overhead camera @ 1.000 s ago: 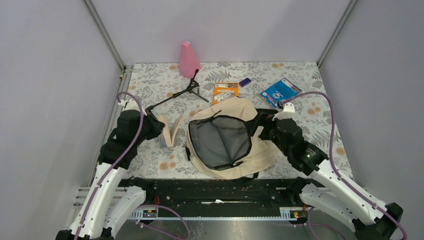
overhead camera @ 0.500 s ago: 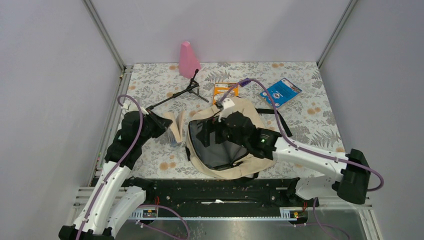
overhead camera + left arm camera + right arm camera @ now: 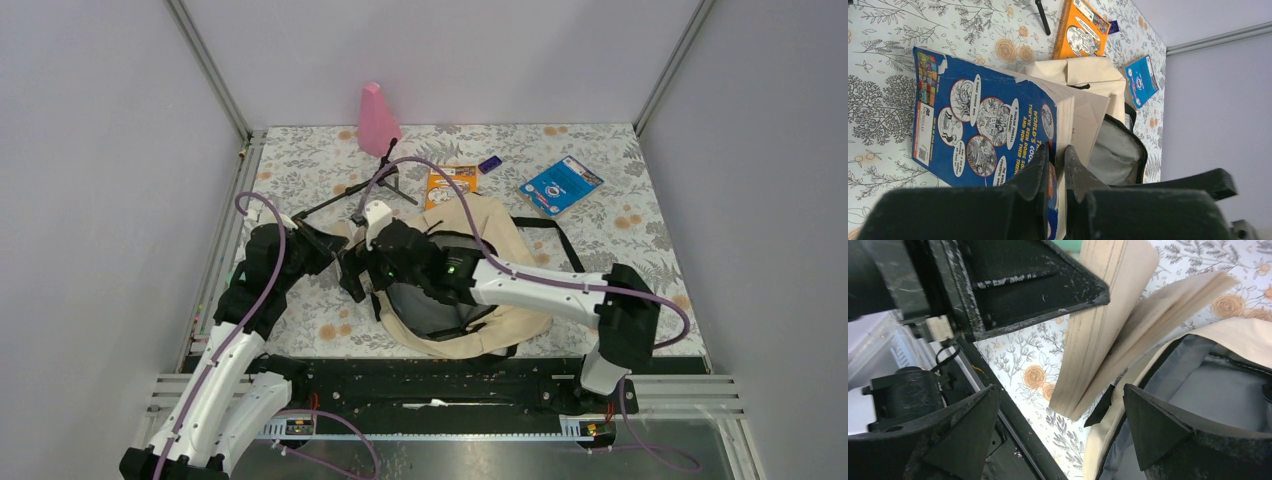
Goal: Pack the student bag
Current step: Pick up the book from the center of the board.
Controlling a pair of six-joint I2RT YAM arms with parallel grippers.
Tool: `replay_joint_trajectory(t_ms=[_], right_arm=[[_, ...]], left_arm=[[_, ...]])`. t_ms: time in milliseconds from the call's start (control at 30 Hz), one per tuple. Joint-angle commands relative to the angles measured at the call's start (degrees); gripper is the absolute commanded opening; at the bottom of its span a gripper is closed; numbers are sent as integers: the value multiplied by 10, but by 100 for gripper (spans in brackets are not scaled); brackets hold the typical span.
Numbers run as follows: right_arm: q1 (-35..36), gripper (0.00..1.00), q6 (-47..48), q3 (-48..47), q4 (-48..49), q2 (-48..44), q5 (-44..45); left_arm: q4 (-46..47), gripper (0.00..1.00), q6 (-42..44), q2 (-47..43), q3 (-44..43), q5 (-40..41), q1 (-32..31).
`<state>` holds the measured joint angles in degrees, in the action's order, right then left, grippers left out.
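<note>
At the left of the desk (image 3: 300, 160), the left hand (image 3: 1055, 155) pinches a blue comic book (image 3: 983, 130) by its edge and holds it on end just beside the open mouth of the student bag (image 3: 520, 322), which lies mid-desk near the arms. The bag's grey lining shows nothing packed, as far as can be seen. The right hand (image 3: 1060, 412) reaches leftward across the bag, its fingers spread wide on either side of the fanned pages, not closed on them. Toward the back, an orange book (image 3: 451, 183) and a blue booklet (image 3: 561, 185) lie unpacked, so most of the work looks undone.
</note>
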<state>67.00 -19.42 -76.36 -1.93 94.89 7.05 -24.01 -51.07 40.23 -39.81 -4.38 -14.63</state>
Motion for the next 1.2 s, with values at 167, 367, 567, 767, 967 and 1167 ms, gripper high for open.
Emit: replay_joint_trajectory(t_ms=[167, 367, 567, 767, 967, 1167], right_arm=[[14, 95, 18, -89, -20, 83, 85], [14, 77, 12, -122, -18, 124, 168], [14, 20, 10, -105, -3, 113, 226], [11, 0, 15, -28, 38, 31, 275], [-46, 0, -27, 58, 64, -88, 179], [-141, 0, -83, 139, 86, -225, 29]], left_arm=[[67, 0, -28, -13, 6, -24, 0], [66, 0, -31, -16, 13, -28, 0], [65, 5, -15, -18, 11, -42, 0], [56, 80, 37, -43, 3, -35, 0], [80, 99, 125, -74, 8, -82, 0], [170, 99, 117, -106, 57, -177, 0]])
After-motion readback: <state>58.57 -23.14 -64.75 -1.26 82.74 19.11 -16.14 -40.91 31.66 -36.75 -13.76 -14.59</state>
